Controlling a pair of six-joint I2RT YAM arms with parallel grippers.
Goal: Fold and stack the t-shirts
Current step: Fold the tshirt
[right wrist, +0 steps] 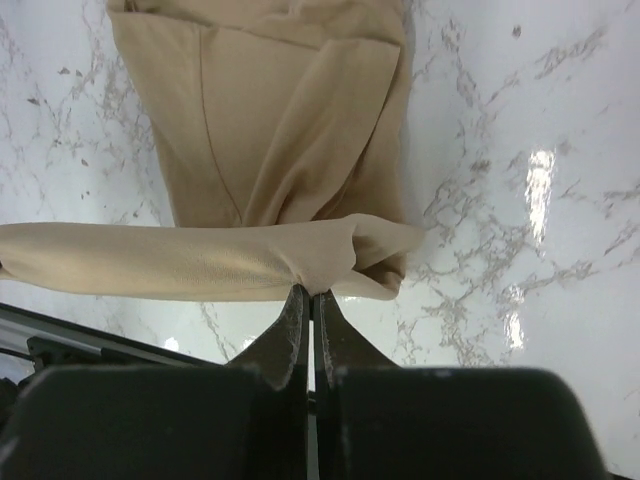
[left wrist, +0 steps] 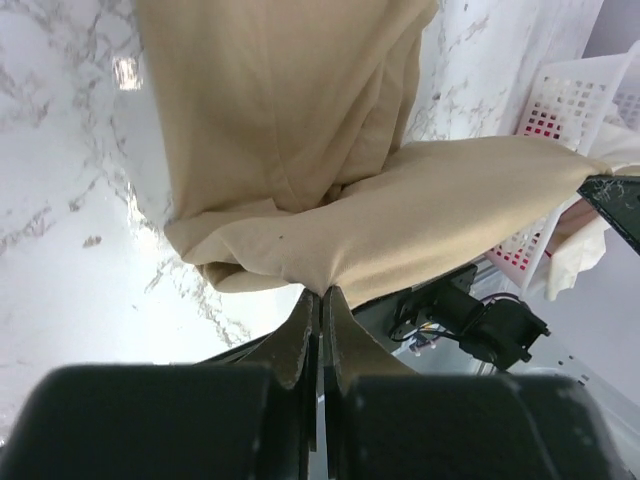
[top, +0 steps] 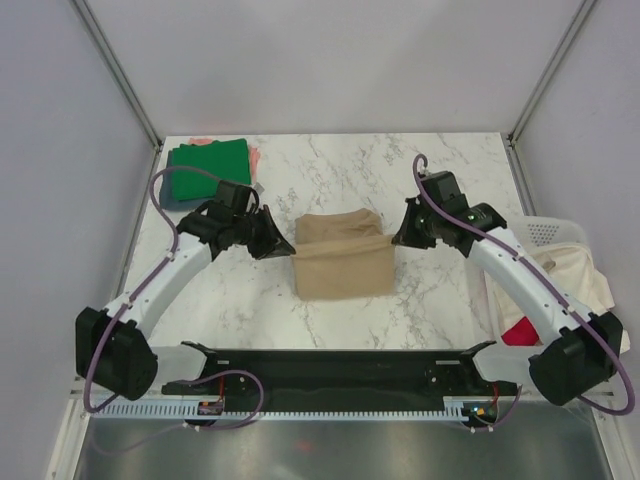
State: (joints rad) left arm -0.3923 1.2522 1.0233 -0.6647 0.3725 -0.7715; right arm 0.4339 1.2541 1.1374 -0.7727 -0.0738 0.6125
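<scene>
A tan t-shirt (top: 343,262) lies half-folded in the middle of the marble table. Its near fold is lifted and stretched between both grippers. My left gripper (top: 284,244) is shut on the shirt's left corner, the cloth (left wrist: 330,250) bunching at the fingertips (left wrist: 322,292). My right gripper (top: 399,238) is shut on the right corner, pinching the tan cloth (right wrist: 220,260) at its tips (right wrist: 310,290). A folded green t-shirt (top: 208,172) lies at the back left on a salmon-pink one (top: 254,156). Cream (top: 575,270) and red (top: 520,330) t-shirts sit at the right.
A white mesh basket (top: 548,232) stands at the table's right edge, holding the cream and red cloth. It also shows in the left wrist view as a basket (left wrist: 570,110). A black rail (top: 330,365) runs along the near edge between the arm bases.
</scene>
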